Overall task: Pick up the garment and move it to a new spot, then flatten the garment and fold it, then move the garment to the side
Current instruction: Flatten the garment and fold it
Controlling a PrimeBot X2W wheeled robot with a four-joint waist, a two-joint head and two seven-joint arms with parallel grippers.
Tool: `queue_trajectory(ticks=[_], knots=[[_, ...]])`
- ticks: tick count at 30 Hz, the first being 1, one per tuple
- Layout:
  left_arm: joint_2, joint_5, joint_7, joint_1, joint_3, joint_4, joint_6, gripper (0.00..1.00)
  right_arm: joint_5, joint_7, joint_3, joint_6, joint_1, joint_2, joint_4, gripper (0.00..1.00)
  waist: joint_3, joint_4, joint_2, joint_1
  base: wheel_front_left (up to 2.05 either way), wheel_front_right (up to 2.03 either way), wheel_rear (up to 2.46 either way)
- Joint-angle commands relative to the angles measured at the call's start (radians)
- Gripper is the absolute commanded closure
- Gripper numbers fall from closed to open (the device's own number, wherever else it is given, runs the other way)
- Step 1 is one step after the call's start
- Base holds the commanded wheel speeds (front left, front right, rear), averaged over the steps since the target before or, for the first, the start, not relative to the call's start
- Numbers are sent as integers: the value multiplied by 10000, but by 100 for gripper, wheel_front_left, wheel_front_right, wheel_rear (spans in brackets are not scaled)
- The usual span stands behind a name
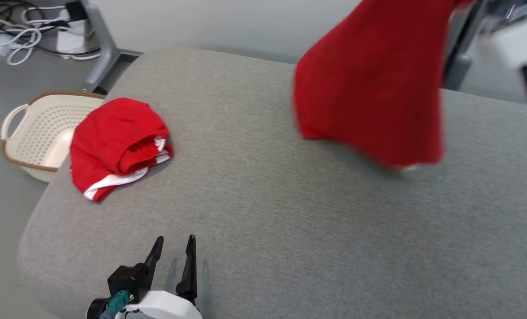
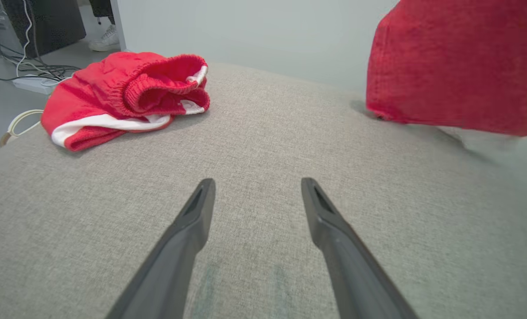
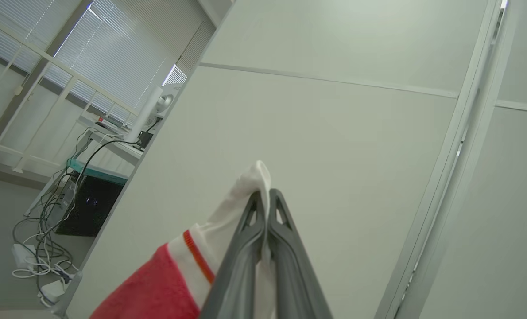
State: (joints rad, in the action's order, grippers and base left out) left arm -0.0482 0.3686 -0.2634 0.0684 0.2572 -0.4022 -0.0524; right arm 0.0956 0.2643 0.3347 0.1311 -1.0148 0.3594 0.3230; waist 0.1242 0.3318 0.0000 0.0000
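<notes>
Right wrist view: right pincer pinches the red garment, hanging over the grey cushion; left pincer spread. Placing, flattening, folding are left.

Red garment (white trim at top) hangs aloft, hem near the cushion.

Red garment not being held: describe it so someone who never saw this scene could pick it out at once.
A big grey cushion has a cream perforated basket on the floor at its left edge. On the cushion beside that basket lies a crumpled red garment with white trim. The other red garment hangs from the right gripper; this one lies bunched, untouched.
</notes>
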Motion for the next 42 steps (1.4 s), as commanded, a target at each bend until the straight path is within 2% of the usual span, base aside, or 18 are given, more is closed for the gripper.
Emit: queue_trajectory(ticks=[1,5,7,11,17,18,19,20,28,34,37,42], knots=[[-40,-9,-20,99,-20,-5,2,0,137,0,146,-6,660,156,11,100,29,-393,0,0,0,0,0],[-41,-78,-20,160,-14,-81,51,0,652,1,82,-6,2704,275,546,100,74,-921,0,0,0,0,0],[-44,-94,-22,199,-8,-84,86,0,741,0,82,-4,3217,304,747,100,94,-1034,0,0,0,0,0],[-48,-225,-22,302,-45,-122,141,0,1097,1,-404,-4,5161,183,1196,100,119,-1401,0,0,0,0,0],[-43,-406,-22,383,-262,-165,208,0,752,1,-1129,-4,7456,-126,1341,100,63,-1901,0,0,0,0,0],[-44,-407,-22,380,-281,-164,214,0,668,1,-1212,-4,7750,-168,1421,91,41,-1972,0,0,0,0,0],[-44,-416,-22,384,-311,-158,243,0,599,1,-1302,-6,7989,-228,1532,62,20,-2047,0,0,0,0,0],[-43,-435,-22,396,-333,-164,249,0,634,1,-1435,-6,8161,-337,1631,0,0,-2125,0,0,0,0,0],[-40,-505,-22,632,-436,-119,319,0,704,1,-1962,-4,8488,-1031,1293,0,72,-2689,0,0,0,0,0],[-41,-735,-20,1686,-496,-266,451,0,703,1,-2162,-4,8259,-1545,903,0,300,-2995,0,0,0,0,0],[-46,-999,-20,2711,-477,-962,523,0,631,1,-2070,-4,8089,-1692,864,0,477,-3190,0,0,0,0,0],[-156,-1272,44,4999,-457,-3315,686,0,634,1,-1818,-4,7749,-1864,860,0,842,-3659,0,0,0,0,0]])
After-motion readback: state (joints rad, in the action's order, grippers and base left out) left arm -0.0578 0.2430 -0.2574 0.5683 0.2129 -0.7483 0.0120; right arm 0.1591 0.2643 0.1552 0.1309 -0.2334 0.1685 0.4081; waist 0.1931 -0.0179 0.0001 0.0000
